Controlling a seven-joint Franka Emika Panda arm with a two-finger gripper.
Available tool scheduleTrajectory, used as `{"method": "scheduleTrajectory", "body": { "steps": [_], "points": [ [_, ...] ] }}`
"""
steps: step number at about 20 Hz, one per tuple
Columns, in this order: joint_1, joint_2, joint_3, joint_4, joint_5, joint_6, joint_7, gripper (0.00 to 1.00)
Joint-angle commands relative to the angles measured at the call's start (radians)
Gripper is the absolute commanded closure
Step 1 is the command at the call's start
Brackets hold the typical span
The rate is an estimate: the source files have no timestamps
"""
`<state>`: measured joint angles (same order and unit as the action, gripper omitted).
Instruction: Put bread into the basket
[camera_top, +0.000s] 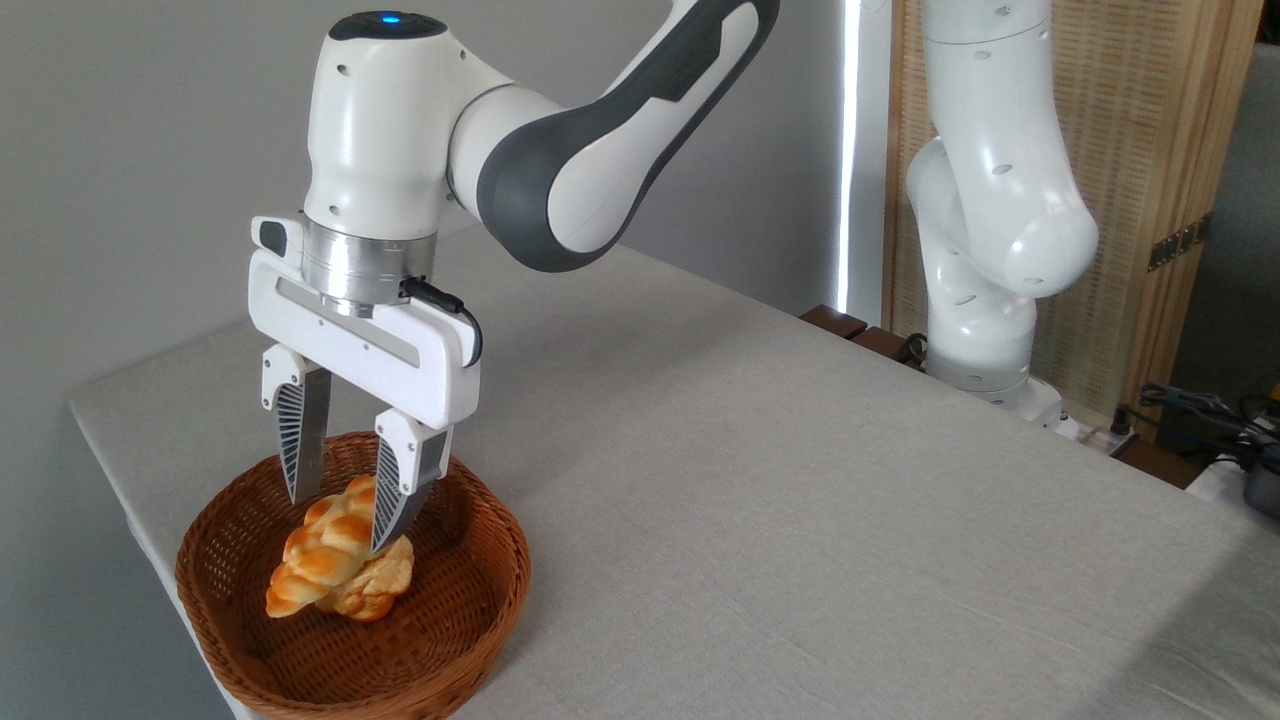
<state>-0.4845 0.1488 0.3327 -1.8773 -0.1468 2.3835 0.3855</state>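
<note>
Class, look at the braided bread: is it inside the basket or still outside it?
Inside. The bread lies within the wicker rim of the basket, with the gripper fingers straddling it. The fingers do not grip it.

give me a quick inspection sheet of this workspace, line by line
surface: table under grey cloth, lightly wrinkled
job's things: bread lies inside basket near the table's left corner
clutter: nothing seen
grippers: claw straddles the bread, fingers apart; not gripping it
cables: black cable at the wrist; loose wires at far right
surroundings: grey wall, wooden slatted screen behind the arm's base
</note>
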Motion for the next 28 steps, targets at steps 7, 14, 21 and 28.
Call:
{"method": "scheduleTrajectory", "body": {
  "steps": [7,14,21,28],
  "points": [
    [-0.003,-0.101,0.008,0.041,-0.005,-0.162,-0.016,0.0],
    [-0.003,-0.114,0.009,0.207,0.098,-0.565,0.042,0.0],
    [-0.005,-0.155,0.063,0.245,0.098,-0.744,0.288,0.0],
    [-0.003,-0.15,0.106,0.245,0.072,-0.739,0.288,0.0]
  ]
}}
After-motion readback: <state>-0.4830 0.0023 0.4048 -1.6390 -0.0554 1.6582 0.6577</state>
